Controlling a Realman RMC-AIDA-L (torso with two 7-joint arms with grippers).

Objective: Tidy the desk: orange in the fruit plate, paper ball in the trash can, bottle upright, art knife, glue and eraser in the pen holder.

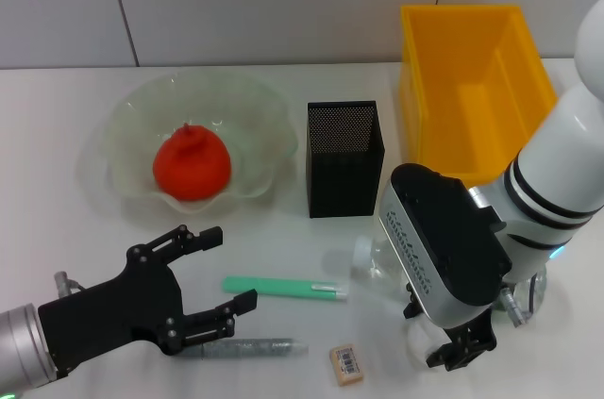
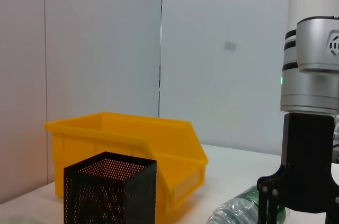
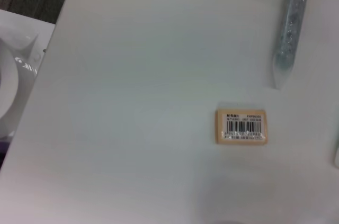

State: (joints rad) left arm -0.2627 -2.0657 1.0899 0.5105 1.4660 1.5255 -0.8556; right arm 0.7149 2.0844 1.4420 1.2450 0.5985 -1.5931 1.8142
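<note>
The orange lies in the fruit plate at the back left. To its right stands the pen holder, then the trash can. My left gripper is open, low over the table in front of the plate, beside the green art knife and above the glitter glue. The eraser lies near the front edge. My right gripper points down over the paper ball, in front of the lying bottle, which the arm mostly hides. The paper ball shows in the head view.
In the left wrist view, the pen holder stands before the trash can, and the bottle lies beside the right arm. The right wrist view shows the eraser, the glue and the table's edge.
</note>
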